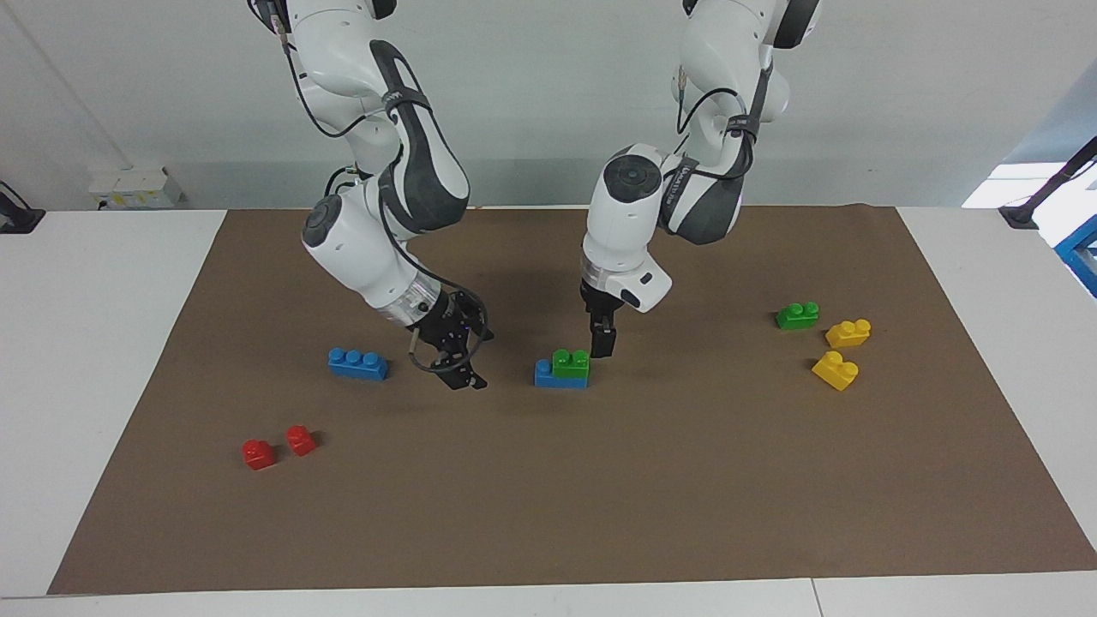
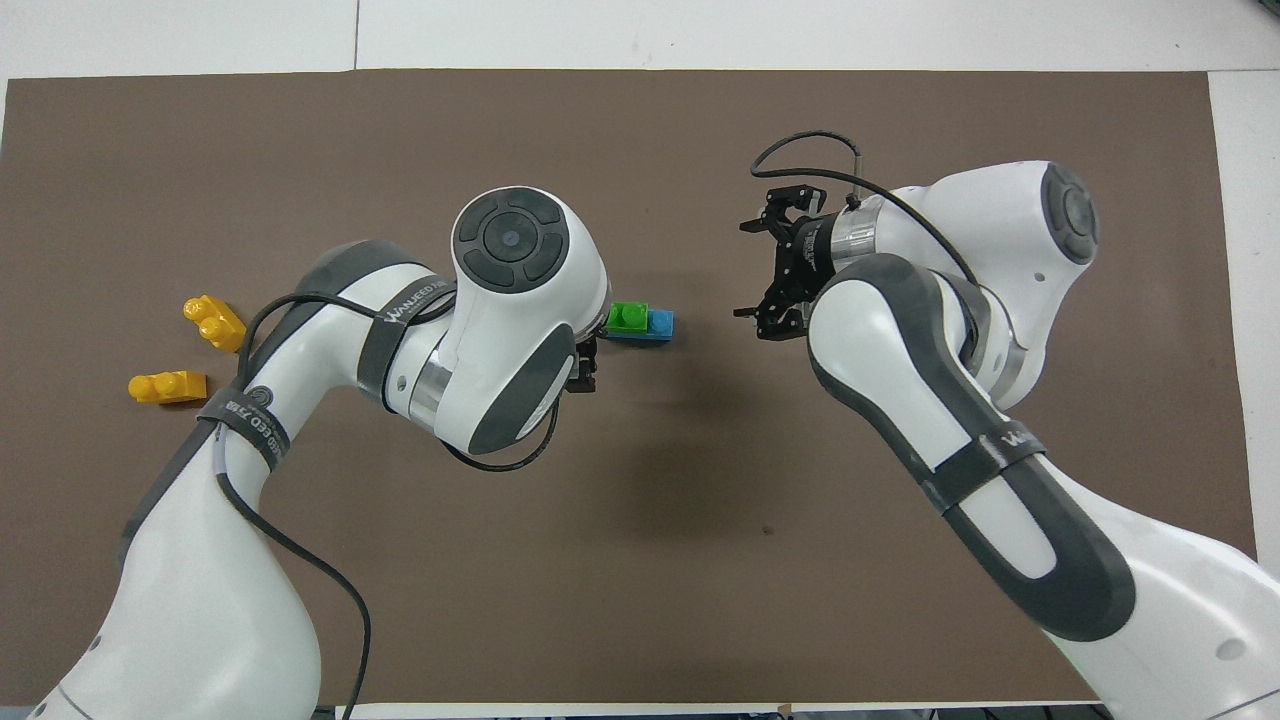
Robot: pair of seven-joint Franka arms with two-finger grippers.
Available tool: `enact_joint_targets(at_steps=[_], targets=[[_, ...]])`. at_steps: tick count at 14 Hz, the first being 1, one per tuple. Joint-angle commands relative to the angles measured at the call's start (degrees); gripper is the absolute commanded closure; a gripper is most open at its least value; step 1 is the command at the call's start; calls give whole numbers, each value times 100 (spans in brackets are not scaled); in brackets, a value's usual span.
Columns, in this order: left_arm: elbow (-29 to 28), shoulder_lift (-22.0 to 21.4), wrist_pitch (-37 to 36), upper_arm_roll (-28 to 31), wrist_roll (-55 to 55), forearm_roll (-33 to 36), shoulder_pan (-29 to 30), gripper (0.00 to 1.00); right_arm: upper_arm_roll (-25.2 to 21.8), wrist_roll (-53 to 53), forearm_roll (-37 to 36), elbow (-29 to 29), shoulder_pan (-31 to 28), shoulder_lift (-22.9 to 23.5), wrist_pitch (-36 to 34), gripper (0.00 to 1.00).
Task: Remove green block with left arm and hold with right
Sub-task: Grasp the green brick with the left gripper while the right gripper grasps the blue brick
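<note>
facing view, progress: nothing done yet; green block (image 1: 571, 362) sits pressed on the blue brick (image 1: 560, 375), mid surface (image 1: 548, 514). Left to do: pin the blue brick, grip the green one, pull it off.
facing view, left gripper (image 1: 602, 341): high, not yet down beside the green block on the end toward the left arm; not touching or around it. Jaws: cannot tell how wide.
facing view, right gripper (image 1: 458, 370): high over bare surface between the stack and a loose blue brick (image 1: 358, 363); near the stack, apart from it. Jaws spread wide, holding nothing.
facing view, other: 2nd green block (image 1: 797, 315) lies with 2 yellow bricks (image 1: 847, 332) toward the left arm's end (not the target, judging by the arms).
overhead view, green block (image 2: 630, 319): on the stack's end toward the left arm, blue brick (image 2: 658, 325) showing beside it.
overhead view, left gripper (image 2: 585, 370): mostly hidden under its wrist, tip high and to the side of the block.
overhead view, right gripper (image 2: 768, 268): jaws wide, empty, mouth facing the stack, clear gap between.
</note>
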Motion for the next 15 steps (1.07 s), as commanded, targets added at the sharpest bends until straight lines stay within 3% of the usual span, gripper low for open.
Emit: enact_joint_targets(at_steps=[1, 5, 15], targets=[[292, 266, 75, 88, -195, 139, -116, 0, -15, -41, 151, -5, 183, 263, 240, 0], [222, 424, 409, 88, -345, 306, -177, 0, -15, -50, 143, -101, 393, 193, -147, 0], [-209, 424, 893, 106, -767, 456, -283, 0, -15, -15, 424, -129, 798, 580, 899, 0]])
